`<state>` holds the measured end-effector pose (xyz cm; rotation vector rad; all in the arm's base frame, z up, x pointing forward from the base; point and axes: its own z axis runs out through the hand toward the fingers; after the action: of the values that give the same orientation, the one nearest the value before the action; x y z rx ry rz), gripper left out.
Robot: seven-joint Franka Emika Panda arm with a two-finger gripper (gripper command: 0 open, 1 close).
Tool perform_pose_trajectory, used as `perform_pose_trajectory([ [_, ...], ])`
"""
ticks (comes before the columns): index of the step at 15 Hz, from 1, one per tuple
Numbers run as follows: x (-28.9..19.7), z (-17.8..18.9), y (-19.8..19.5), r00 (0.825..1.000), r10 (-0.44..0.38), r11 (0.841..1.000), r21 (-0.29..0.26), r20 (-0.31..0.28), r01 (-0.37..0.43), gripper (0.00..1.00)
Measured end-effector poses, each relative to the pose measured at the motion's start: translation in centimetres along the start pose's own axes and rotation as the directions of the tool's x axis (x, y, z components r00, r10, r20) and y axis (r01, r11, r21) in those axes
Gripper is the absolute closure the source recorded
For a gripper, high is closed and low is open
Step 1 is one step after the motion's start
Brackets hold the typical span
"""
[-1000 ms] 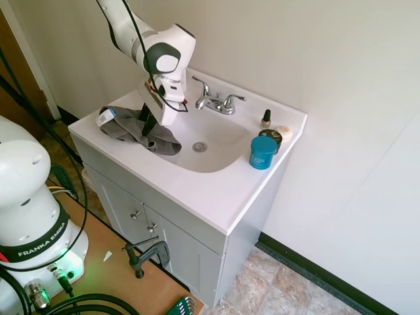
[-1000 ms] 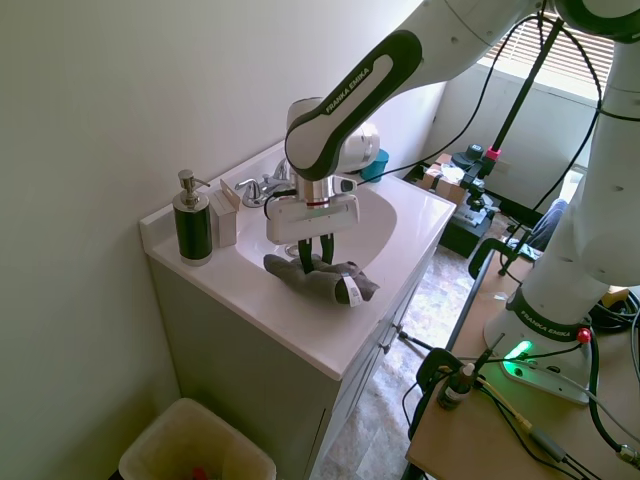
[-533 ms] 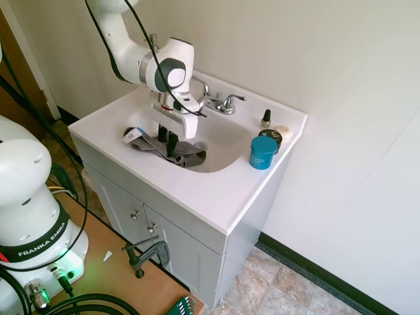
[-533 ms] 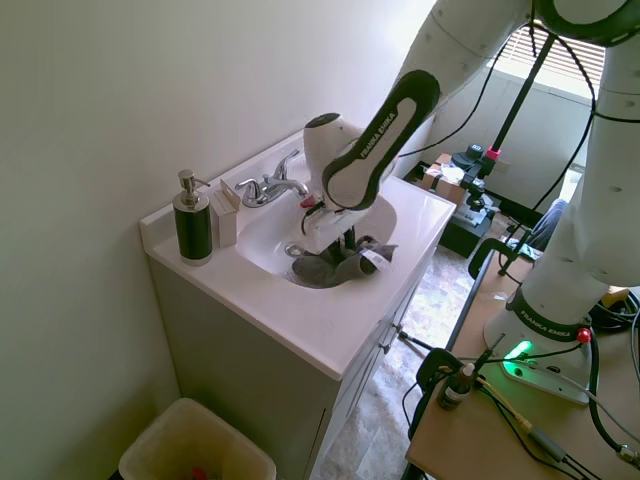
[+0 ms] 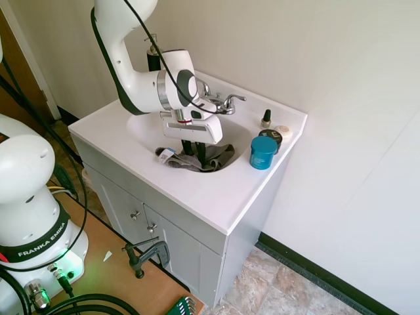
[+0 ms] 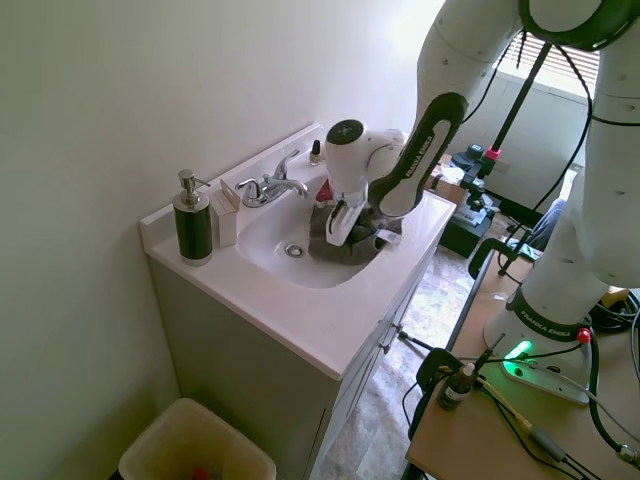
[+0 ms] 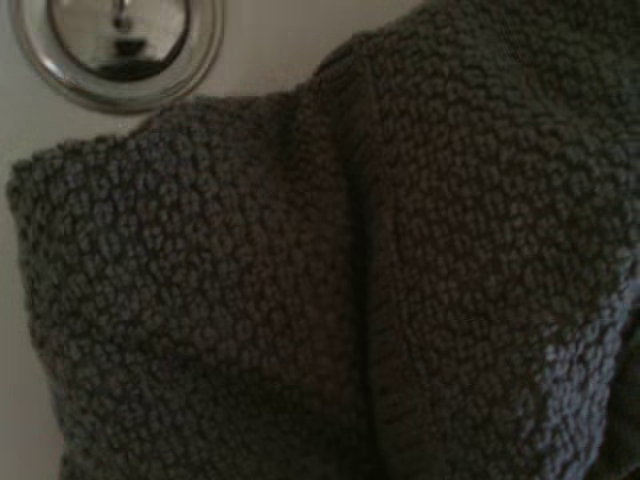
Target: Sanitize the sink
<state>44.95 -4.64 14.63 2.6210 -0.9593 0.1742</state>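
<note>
The sink [image 5: 216,190] is a glossy white vanity top with an oval basin and a chrome two-handle faucet [image 5: 220,102]. A grey knobbly cloth [image 5: 213,157] with a white tag lies in the basin's front right part. My gripper [image 5: 194,153] points straight down, its dark fingers shut on the cloth and pressing it against the basin wall. From the other side the gripper [image 6: 347,232] sits on the cloth [image 6: 360,243], past the round chrome drain [image 6: 293,250]. In the wrist view the cloth [image 7: 350,280] fills the picture, with the drain [image 7: 118,40] at one corner.
A blue jar [image 5: 263,152], a dark lid [image 5: 270,136], a small white tin [image 5: 283,130] and a nail polish bottle [image 5: 266,119] stand on the right of the top. A dark soap dispenser [image 6: 191,222] and a white box [image 6: 225,214] stand beside the faucet [image 6: 268,186]. A bin [image 6: 195,452] is on the floor.
The gripper has dragged the cloth from the top's left rim down into the basin and across it to the side near the blue jar, passing the drain.
</note>
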Motion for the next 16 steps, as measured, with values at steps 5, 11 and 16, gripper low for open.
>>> perform_pose_trajectory([
  [5, 0.8, 0.4, 1.0, 0.987, -0.048, 0.994, 0.086, -0.154, 0.062, 1.00],
  [11, -1.0, 0.1, -1.6, 0.979, 0.063, 0.974, 0.226, -0.192, -0.018, 1.00],
  [16, -4.5, -0.7, -4.7, 0.974, 0.174, 0.949, 0.287, -0.141, -0.128, 1.00],
])
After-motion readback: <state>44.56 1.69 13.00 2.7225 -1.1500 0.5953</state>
